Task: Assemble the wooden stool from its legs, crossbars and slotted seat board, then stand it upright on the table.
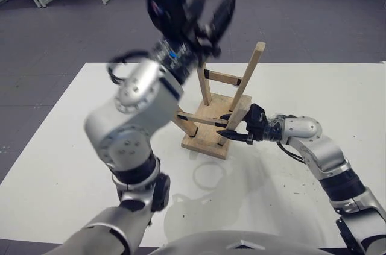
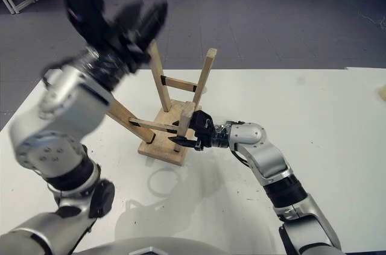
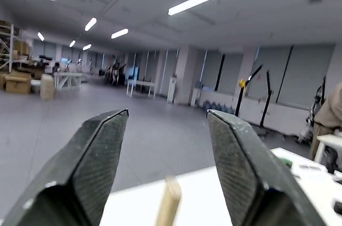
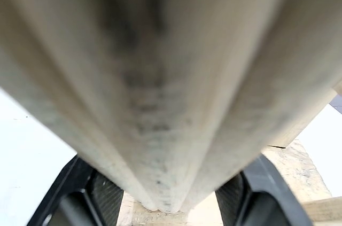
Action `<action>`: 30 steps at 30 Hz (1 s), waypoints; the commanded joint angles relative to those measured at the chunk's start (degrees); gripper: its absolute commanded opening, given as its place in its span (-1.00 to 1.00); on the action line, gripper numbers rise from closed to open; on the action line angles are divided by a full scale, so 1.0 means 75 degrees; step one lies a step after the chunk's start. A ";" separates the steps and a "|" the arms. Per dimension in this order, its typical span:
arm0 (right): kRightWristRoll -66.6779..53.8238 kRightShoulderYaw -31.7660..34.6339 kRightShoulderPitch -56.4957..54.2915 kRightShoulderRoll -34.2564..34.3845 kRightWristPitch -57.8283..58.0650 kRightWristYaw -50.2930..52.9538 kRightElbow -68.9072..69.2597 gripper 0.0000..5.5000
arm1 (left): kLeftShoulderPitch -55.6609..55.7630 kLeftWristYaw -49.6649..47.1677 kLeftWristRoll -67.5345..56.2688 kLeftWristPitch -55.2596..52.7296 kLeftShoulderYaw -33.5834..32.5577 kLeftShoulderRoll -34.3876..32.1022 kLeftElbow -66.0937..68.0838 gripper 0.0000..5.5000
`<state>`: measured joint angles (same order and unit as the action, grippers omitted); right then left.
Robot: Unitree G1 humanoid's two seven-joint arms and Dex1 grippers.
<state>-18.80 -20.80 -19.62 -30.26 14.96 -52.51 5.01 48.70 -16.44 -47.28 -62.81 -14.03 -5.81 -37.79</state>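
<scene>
One leg [image 4: 171,76] sits clamped in right hand [image 1: 223,127].

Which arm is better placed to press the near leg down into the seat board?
Right. The right gripper sits low, jaws closed on the near leg just above the seat board; the left gripper hangs open, raised high, holding nothing.

No text, number or sign I can read; small coloured mark [image 1: 158,6] on left gripper [image 1: 210,11] too blurred.
</scene>
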 commanded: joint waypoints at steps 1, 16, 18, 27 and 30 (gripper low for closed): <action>0.1087 -0.0851 0.1216 -0.0727 0.1026 0.0021 -0.0999 -0.26 | -0.0683 0.0941 0.0975 0.0084 -0.0960 -0.2501 0.1342 0.00; 0.0823 -0.1037 0.0998 -0.1037 0.1103 -0.0311 -0.0516 -0.26 | -0.5900 0.5370 0.0972 0.3056 0.2611 -0.1267 0.0967 0.00; 0.0795 -0.1078 0.0918 -0.1089 0.1046 -0.0401 -0.0636 -0.26 | -0.6267 0.5673 0.0804 0.2732 0.3024 -0.1492 0.0505 0.00; 0.0368 -0.0931 0.0612 -0.1725 -0.0701 -0.2939 -0.1485 -0.26 | -0.6981 0.6156 0.2537 0.3940 0.2053 -0.2583 0.3217 0.00; 0.0389 -0.0862 0.0155 -0.1556 -0.1167 -0.3356 -0.1994 -0.26 | -0.7037 0.6200 0.2740 0.4231 0.1940 -0.2563 0.3616 0.00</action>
<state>-23.31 -20.90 -22.23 -39.94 3.77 -71.62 -4.09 -3.87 29.81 -27.88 -32.45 1.45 -25.08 -12.20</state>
